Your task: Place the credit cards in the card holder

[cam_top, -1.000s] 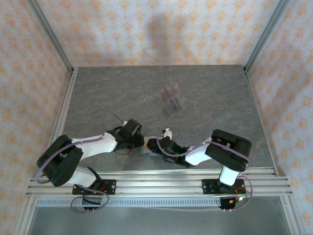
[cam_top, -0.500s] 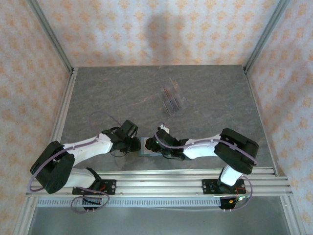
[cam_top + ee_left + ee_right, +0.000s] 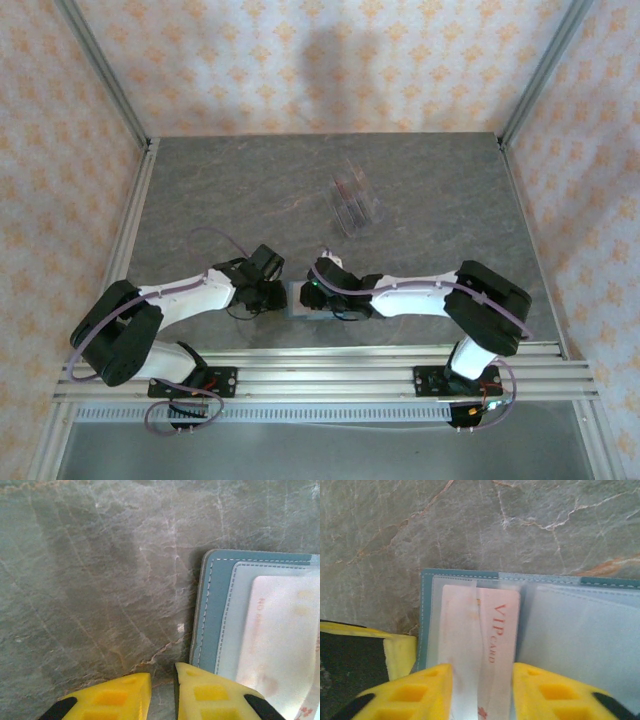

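One pale pink plastic VIP card [image 3: 481, 655] sits half in the open teal leather card holder [image 3: 530, 625] | right gripper [image 3: 481, 690] is part open over that card | left gripper [image 3: 162, 692] jaws nearly closed, empty, beside holder's edge

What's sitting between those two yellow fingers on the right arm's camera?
In the right wrist view, a pale card printed "VIP card" lies between the right gripper's yellow fingers, partly tucked under a clear pocket of the teal card holder.
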{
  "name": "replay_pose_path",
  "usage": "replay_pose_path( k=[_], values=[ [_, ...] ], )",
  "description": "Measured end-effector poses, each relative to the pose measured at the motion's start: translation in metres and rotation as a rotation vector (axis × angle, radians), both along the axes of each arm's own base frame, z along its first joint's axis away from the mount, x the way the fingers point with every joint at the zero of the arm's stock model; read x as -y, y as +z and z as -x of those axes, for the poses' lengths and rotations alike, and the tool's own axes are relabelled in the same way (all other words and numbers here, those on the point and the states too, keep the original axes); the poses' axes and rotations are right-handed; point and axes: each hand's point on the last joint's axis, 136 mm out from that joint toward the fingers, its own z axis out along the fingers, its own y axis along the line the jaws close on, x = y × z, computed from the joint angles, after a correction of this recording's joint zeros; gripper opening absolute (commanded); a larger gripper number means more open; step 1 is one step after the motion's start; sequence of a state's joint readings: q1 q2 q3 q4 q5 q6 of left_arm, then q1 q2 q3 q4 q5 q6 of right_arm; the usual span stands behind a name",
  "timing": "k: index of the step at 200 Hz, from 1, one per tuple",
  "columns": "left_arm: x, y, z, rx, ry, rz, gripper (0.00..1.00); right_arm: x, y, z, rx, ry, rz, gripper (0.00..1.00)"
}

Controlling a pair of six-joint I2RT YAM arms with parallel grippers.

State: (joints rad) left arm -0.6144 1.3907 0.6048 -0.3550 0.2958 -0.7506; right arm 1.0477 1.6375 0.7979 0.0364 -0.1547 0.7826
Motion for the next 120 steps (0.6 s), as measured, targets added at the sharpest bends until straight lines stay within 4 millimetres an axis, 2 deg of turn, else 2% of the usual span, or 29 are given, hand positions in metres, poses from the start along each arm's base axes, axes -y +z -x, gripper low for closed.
replay_pose_path(
  k=[26, 66, 86, 120],
  values=[
    [-0.001, -0.001, 0.000, 0.000, 0.001, -0.001, 0.22, -0.002, -0.003, 0.000, -0.008, 0.016, 0.014, 0.15],
    [0.000, -0.001, 0.000, 0.000, 0.001, 0.000, 0.22, -0.001, -0.014, 0.001, -0.028, 0.023, 0.043, 0.10],
    [-0.001, -0.002, 0.000, -0.002, 0.001, -0.002, 0.22, -0.002, -0.015, 0.000, -0.032, 0.026, 0.047, 0.12],
    [-0.001, -0.003, 0.001, -0.004, 0.002, -0.003, 0.22, -0.009, -0.013, -0.003, -0.026, 0.046, 0.054, 0.23]
  ],
)
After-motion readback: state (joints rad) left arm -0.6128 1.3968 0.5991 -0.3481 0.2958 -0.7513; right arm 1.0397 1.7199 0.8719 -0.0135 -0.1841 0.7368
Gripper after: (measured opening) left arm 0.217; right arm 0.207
